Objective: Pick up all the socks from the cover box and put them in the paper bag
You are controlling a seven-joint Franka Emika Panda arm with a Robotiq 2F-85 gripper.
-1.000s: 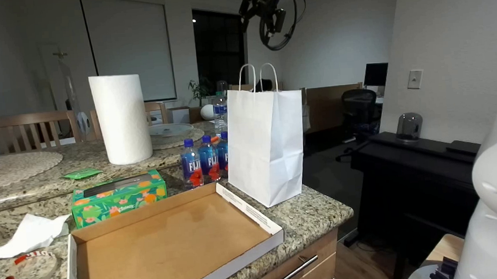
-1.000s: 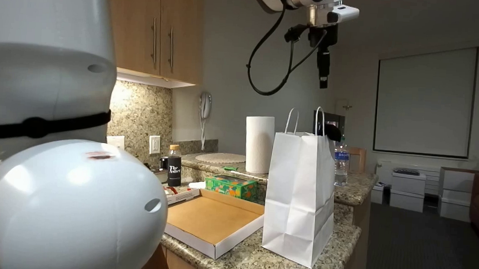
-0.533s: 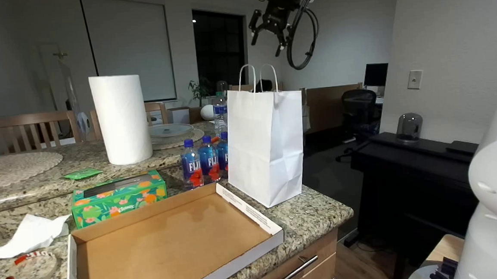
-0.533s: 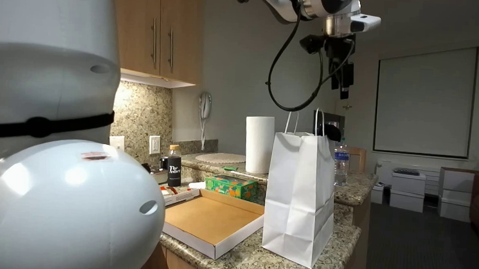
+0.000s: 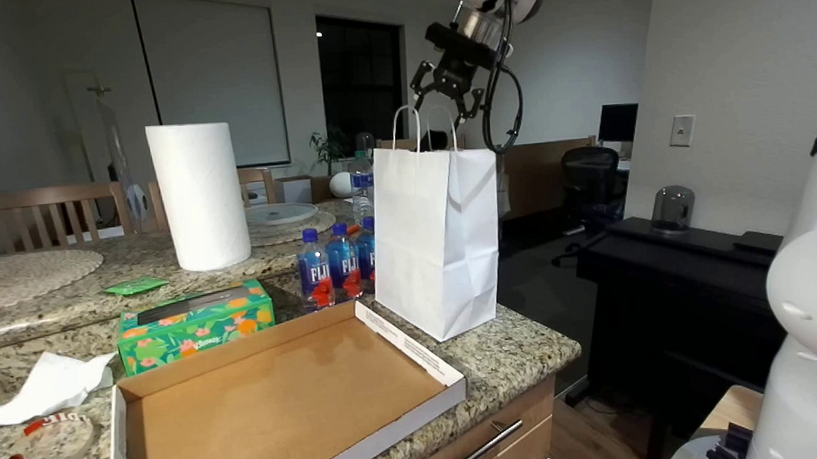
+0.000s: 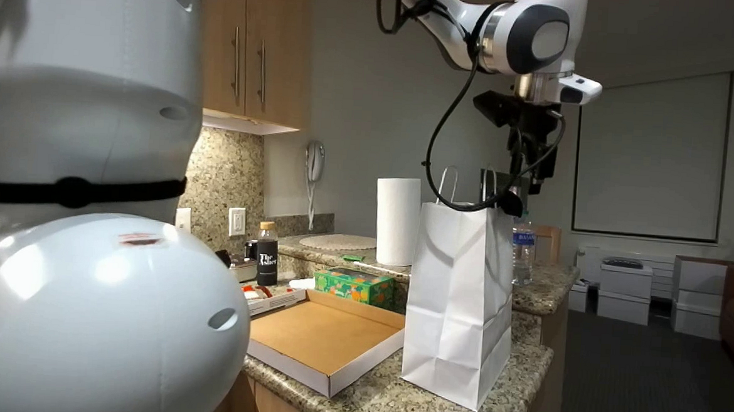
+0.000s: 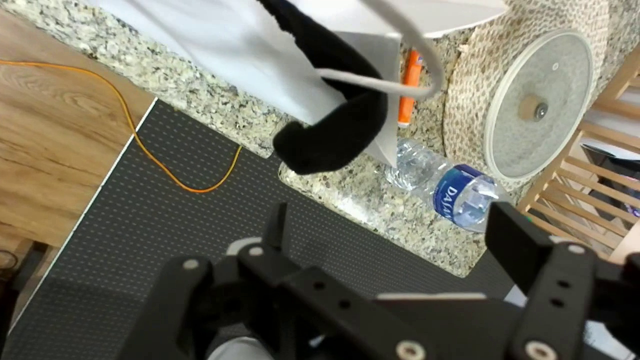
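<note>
Black sock (image 7: 345,139) drapes over white paper bag (image 6: 449,311) rim near granite countertop (image 5: 529,344) corner; gripper (image 7: 392,232) spreads wide, empty.

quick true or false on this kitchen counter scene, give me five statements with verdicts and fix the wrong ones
1. The paper bag stands upright on the counter, beside the cover box. True.
2. The black sock shows outside the paper bag, near its top. True.
3. The black sock is clamped in the robot's grasp. False: the gripper stands open, with nothing between its jaws.
4. The tissue box is next to the cover box. True.
5. The cover box is full of socks. False: no sock shows in it.
</note>
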